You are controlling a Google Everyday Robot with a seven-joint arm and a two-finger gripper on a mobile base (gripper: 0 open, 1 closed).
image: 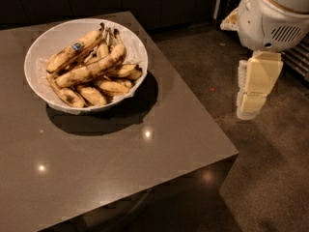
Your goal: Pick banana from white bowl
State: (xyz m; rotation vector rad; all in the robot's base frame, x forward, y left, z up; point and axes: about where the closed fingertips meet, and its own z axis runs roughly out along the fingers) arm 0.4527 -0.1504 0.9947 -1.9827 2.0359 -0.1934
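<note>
Bananas (94, 70), camera view: a heap of curved yellow fruits, heavily brown-spotted and black at the stems. Location: inside the large, round, shallow white bowl (48, 37), piled toward its right half and leaning on one another, stems mostly toward the far rim. Top of the pile: one long banana (67, 57) lying diagonally across the rest and bearing a small blue sticker (77, 46). Since nothing pins it, it looks the easiest to lift free.

Support: the white bowl stands on the glossy dark grey-brown tabletop (145, 173), toward the far left and back from the near and right edges. It casts a broad shadow to its right front. Lights reflect as small bright spots on the tabletop.

Tool: cream-coloured blocky gripper (252, 93), hanging downward beneath the rounded white arm housing (273, 18) at the right of the view. Position: off the table, above the dark speckled floor (270, 187), well apart from the bowl, with nothing visible in it. Open or closed: cannot tell from this angle.

Status, as judged: reach not yet made. The gripper must cross the table's right edge and descend on the pile. Risk: neighbouring fruit dragged or rolled.
</note>
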